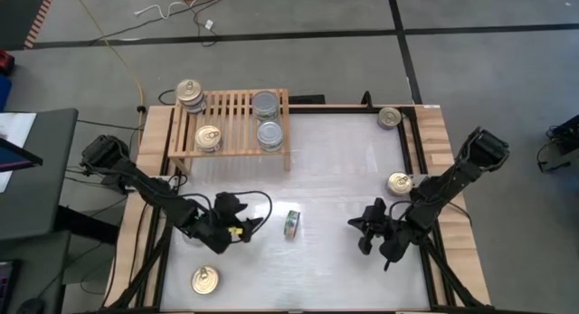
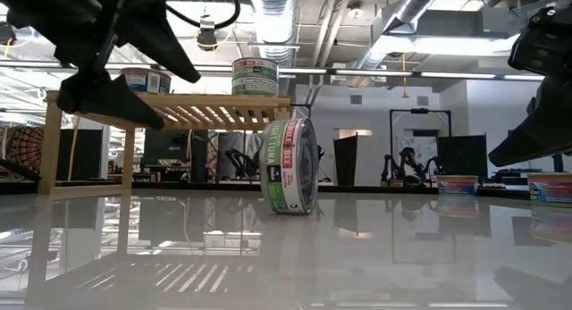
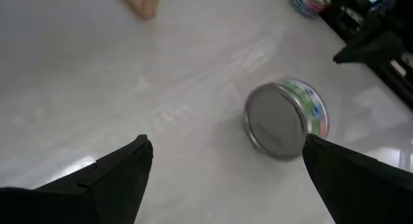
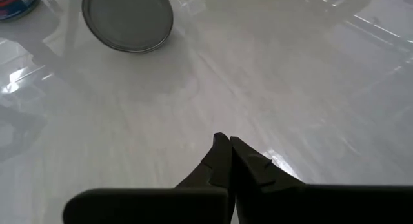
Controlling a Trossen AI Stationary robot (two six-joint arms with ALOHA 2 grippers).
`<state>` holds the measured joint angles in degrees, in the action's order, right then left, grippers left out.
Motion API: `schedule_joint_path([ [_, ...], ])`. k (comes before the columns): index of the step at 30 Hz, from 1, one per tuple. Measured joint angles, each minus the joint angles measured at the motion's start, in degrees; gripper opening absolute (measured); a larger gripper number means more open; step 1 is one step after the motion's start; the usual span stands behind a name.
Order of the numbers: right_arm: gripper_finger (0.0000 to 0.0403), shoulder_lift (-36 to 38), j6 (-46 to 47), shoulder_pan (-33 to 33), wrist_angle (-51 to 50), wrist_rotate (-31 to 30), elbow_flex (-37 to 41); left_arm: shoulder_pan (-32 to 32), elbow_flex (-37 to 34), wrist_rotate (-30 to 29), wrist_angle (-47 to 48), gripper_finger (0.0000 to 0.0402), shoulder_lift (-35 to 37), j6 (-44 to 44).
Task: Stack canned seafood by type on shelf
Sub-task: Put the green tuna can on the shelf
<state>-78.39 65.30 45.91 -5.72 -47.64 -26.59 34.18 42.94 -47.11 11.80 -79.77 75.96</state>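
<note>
Tuna can point(image 1: 291, 225) on edge mid-table, label half legible, left gripper point(image 1: 242, 225) released beside it, right gripper point(image 1: 368, 231) clenched empty.

- The can point(image 2: 292, 166) standing on its edge wears a green and white label with a red patch; its flat end is plain silver-grey.
- The shelf point(image 1: 233, 115) is pale, slatted wood.
- The counter point(image 1: 335, 169) is glossy white with light-wood edges.
- Both arms are black.

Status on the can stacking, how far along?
Partly done: four spots filled on the shelf, gold tops one end, silver the other. In hand: nothing; the open left pincer faces the can on its edge. Left: that can and three gold-top cans on the table.
</note>
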Motion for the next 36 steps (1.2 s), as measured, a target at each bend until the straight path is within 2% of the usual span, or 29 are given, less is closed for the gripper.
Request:
schedule_joint_path([
  [3,0.0029,0.0,0.0,0.0,0.0,0.0,0.0,-0.9,0.0,0.3,0.9,0.0385,0.0,3.7],
  [11,0.0029,0.0,0.0,0.1,0.0,0.1,0.0,-1.4,0.0,1.1,1.3,0.0385,0.0,-4.0],
  [20,0.0030,0.0,0.0,0.1,0.0,0.1,0.0,-3.1,0.0,6.3,1.2,0.0386,0.0,-7.1],
  [28,0.0030,0.0,0.1,0.1,0.0,0.2,0.0,-3.2,0.0,4.5,1.1,0.0398,0.0,-14.6],
  [33,0.0030,0.0,0.2,0.1,0.0,0.2,0.0,-3.2,0.0,4.6,-0.4,0.0398,0.0,-10.7],
  [36,0.0030,0.0,0.2,0.1,0.0,0.2,0.0,-3.2,0.0,4.7,-3.1,0.0398,0.0,-11.9],
])
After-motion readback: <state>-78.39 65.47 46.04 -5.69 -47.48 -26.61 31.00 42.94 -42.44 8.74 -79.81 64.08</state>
